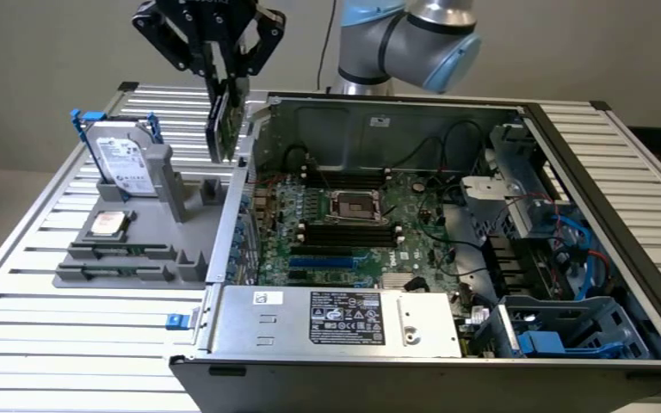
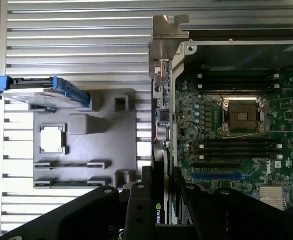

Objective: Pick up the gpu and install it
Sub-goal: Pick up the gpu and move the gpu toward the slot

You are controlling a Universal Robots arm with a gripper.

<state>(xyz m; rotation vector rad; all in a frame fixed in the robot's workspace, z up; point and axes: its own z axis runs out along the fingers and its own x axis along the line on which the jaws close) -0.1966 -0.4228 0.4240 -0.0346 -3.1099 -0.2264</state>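
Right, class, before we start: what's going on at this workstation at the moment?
A Universal Robots arm's gripper is shut on the gpu, holding it upright in the air. The card hangs by the open computer case's wall on the exterior view's left, above the edge of the grey parts holder. It is not yet seated on the motherboard. The hard drive with the blue handle stands in the holder.

Thin gpu (image 1: pixel 225 120) upright, aloft beside case (image 1: pixel 365 129)
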